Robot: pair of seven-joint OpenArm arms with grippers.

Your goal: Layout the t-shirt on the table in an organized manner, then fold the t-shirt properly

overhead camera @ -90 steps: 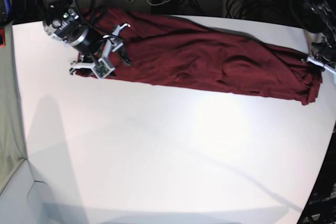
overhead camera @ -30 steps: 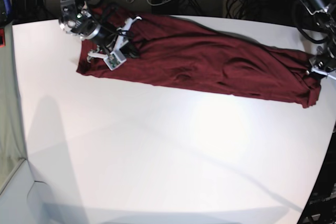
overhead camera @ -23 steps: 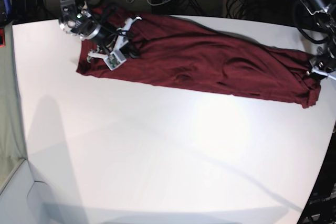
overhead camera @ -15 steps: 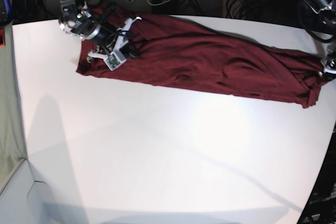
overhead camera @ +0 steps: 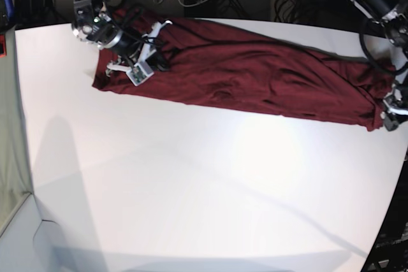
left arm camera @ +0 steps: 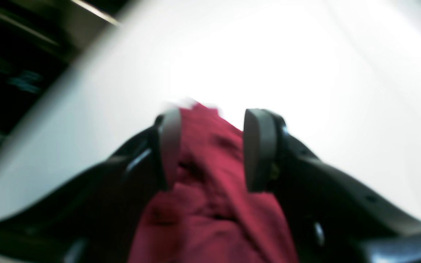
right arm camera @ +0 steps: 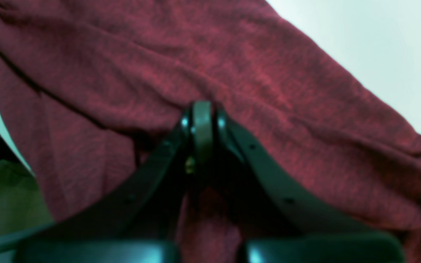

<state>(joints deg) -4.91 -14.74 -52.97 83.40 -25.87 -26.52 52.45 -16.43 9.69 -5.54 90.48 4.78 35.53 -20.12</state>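
While the right claw pinches, t-shirt (overhead camera: 255,74) lies stretched.

I'm looking down at the white surface (overhead camera: 191,189), smooth, with a curved edge on its right side. The only thing lying on it is the maroon t-shirt (overhead camera: 255,74), stretched in a long, wrinkled band across the far part, from the far left corner toward the right edge. The near half of the surface shows only soft shadows.
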